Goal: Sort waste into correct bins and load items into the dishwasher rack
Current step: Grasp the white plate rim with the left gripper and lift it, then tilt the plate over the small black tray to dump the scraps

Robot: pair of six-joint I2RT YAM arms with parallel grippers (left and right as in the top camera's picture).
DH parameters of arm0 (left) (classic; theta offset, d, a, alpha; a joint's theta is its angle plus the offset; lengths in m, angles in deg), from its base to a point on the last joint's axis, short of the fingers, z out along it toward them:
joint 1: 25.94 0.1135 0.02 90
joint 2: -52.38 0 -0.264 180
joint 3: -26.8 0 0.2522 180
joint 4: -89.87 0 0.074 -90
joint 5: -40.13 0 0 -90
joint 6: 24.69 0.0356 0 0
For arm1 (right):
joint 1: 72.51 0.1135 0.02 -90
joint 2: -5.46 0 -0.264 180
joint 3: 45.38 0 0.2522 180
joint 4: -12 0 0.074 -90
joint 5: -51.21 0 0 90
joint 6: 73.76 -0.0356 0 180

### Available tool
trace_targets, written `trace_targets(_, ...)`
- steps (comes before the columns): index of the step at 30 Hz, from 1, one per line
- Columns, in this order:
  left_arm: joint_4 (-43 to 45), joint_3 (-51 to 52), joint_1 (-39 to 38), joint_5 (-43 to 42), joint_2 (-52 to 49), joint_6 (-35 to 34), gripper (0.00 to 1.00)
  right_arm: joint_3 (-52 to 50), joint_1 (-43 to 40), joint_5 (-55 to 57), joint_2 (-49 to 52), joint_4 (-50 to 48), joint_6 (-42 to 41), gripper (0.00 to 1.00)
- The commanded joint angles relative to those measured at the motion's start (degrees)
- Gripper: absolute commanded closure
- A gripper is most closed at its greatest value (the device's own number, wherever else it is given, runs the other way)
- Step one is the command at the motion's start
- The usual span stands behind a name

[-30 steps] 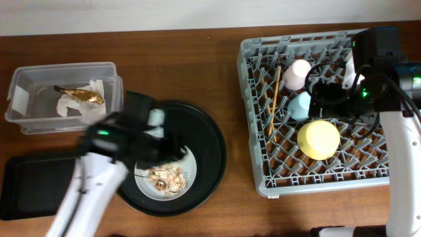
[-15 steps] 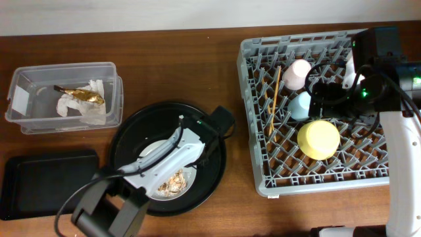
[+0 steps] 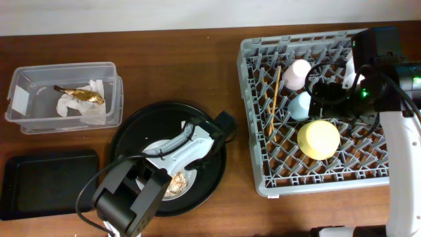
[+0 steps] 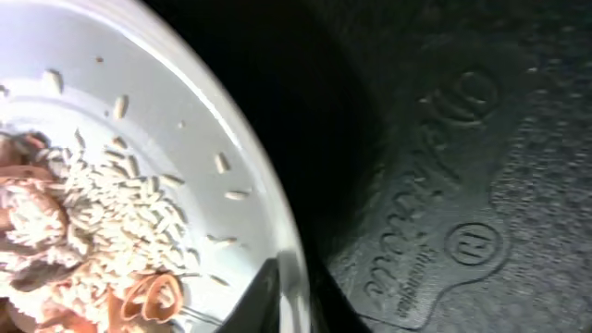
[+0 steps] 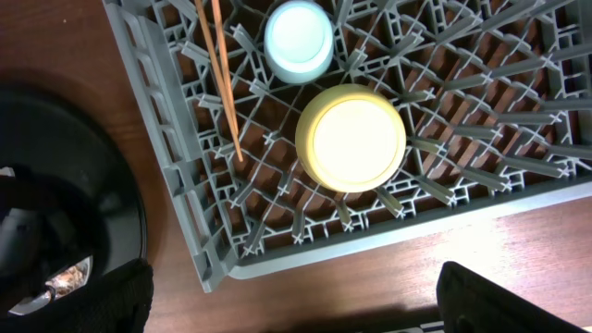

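The left gripper hangs low over the plate on the round tray, lower centre of the overhead view. Two dark fingertips show at the plate's rim, near the scraps. This claw is almost shut and closing. The right gripper, fingers spread wide, hovers over the rack at right, above the bowl, blue cup and chopsticks.

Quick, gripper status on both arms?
Left gripper: at the plate rim; almost shut and closing.
Right gripper: open, holding nothing.
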Motion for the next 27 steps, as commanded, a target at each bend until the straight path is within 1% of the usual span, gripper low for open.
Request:
trace_targets(1, -1.9, 0.1, 0.0, 0.2, -1.7, -0.6, 0.99, -0.2, -0.2, 0.9, -0.9, 0.0, -0.5, 0.01)
trace_targets(2, -2.8, -0.3, 0.0, 0.2, -1.7, -0.6, 0.99, -0.2, -0.2, 0.9, -0.9, 0.0, -0.5, 0.02)
trace_targets(6, -12.3, -5.9, 0.0, 3.2, -1.7, -0.6, 0.99, -0.2, -0.2, 0.9, -0.9, 0.0, -0.5, 0.01)
trace_targets(10, -24.6, -13.5, 0.0, 8.6, -1.7, -0.6, 0.99, -0.2, -0.2, 0.9, -0.9, 0.0, -0.5, 0.01)
trace_targets(13, -30.5, -17.9, 0.2, 12.3, -1.7, -0.6, 0.99, -0.2, -0.2, 0.9, -0.9, 0.0, -0.5, 0.02)
trace_targets(15, -34.6, -21.2, 1.8, 13.0, -1.7, -0.6, 0.99, -0.2, -0.2, 0.9, -0.9, 0.0, -0.5, 0.02)
trace_targets(17, -38.2, -25.5, 5.7, 14.1, -1.7, -0.5, 0.99, -0.2, -0.2, 0.9, -0.9, 0.0, -0.5, 0.02)
trace_targets(20, -39.6, -31.6, 13.9, 14.5, -1.6, 5.4, 0.99, -0.2, -0.2, 0.9, -0.9, 0.0, -0.5, 0.02)
trace_targets(21, -39.2, -33.7, 18.2, 14.5, -1.6, 8.2, 0.99, -0.2, -0.2, 0.9, -0.9, 0.0, -0.5, 0.02)
trace_targets(23, -38.7, -35.9, 24.2, 13.9, -1.6, 10.7, 0.99, -0.2, -0.2, 0.9, -0.9, 0.0, -0.5, 0.01)
trace_targets(26, -32.6, -36.5, 34.7, 7.4, -1.6, 20.6, 0.99, -0.2, -0.2, 0.9, -0.9, 0.0, -0.5, 0.02)
trace_targets(27, -31.8, -36.5, 38.7, 6.6, -1.6, 20.9, 0.99, -0.2, -0.2, 0.9, -0.9, 0.0, -0.5, 0.02)
